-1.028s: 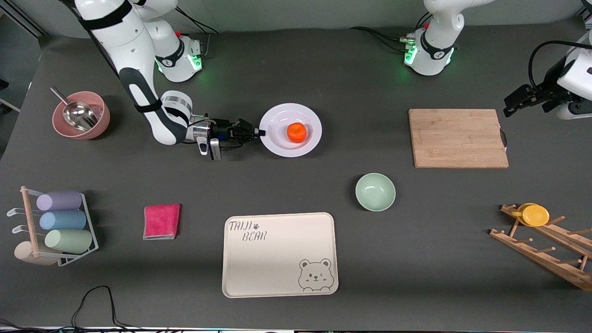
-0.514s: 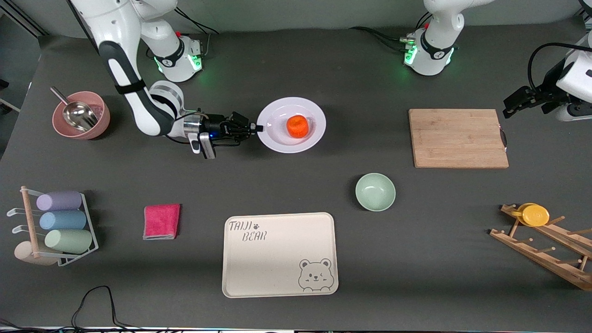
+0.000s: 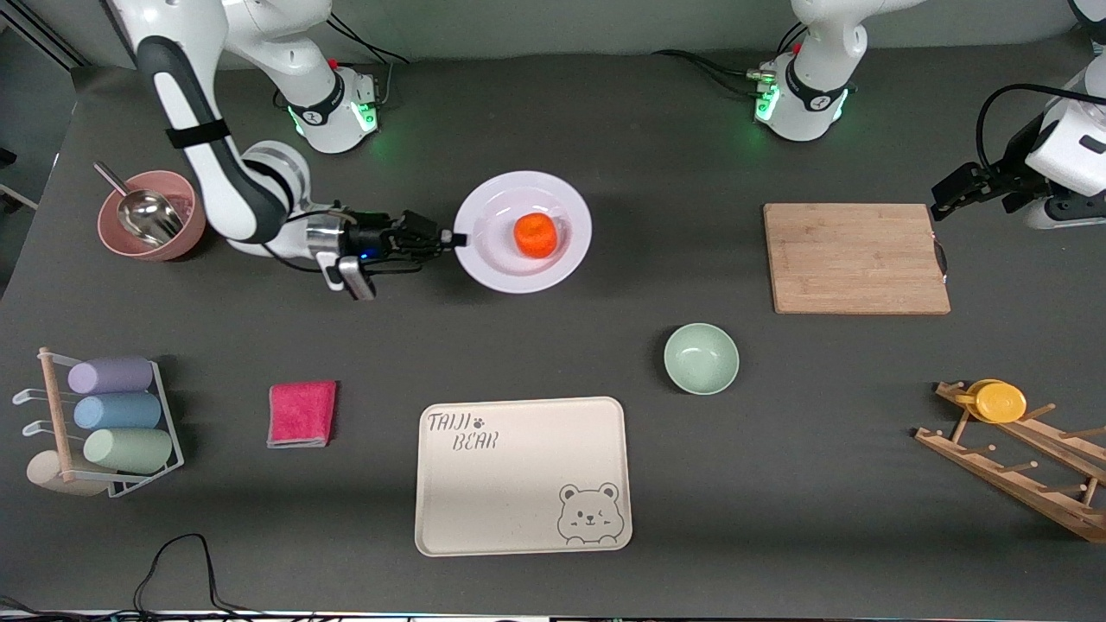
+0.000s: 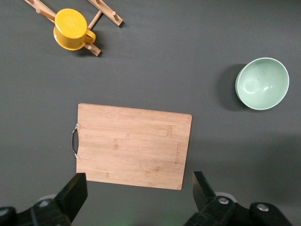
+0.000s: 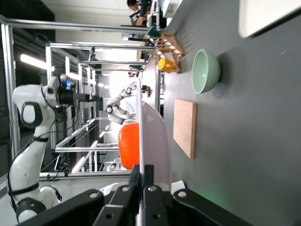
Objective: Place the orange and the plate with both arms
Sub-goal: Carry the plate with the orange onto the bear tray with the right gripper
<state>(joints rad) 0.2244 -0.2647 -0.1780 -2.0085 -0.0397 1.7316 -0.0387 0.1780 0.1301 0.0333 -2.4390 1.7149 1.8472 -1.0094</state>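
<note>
The white plate [image 3: 492, 259] hangs level above the table, with the orange [image 3: 535, 235] resting in its hollow. My right gripper [image 3: 451, 238] is shut on the plate's rim, on the side toward the right arm's end. The right wrist view shows the plate [image 5: 153, 132] edge-on between the shut fingers [image 5: 149, 175], with the orange [image 5: 128, 146] on it. My left gripper [image 3: 946, 188] hangs open and holds nothing, up in the air by the cutting board's end; in the left wrist view its fingers [image 4: 75, 188] stand wide apart.
A wooden cutting board [image 3: 855, 257] lies toward the left arm's end. The pale-green bowl [image 3: 701, 358] and cream bear tray [image 3: 518, 501] sit nearer the camera. Also here: pink cloth [image 3: 301, 413], pink bowl with scoop [image 3: 151, 216], cup rack [image 3: 112, 423], wooden rack with yellow cup [image 3: 998, 402].
The right arm has lifted the plate with the orange and carried it toward its own end of the table. The left gripper has barely shifted.
</note>
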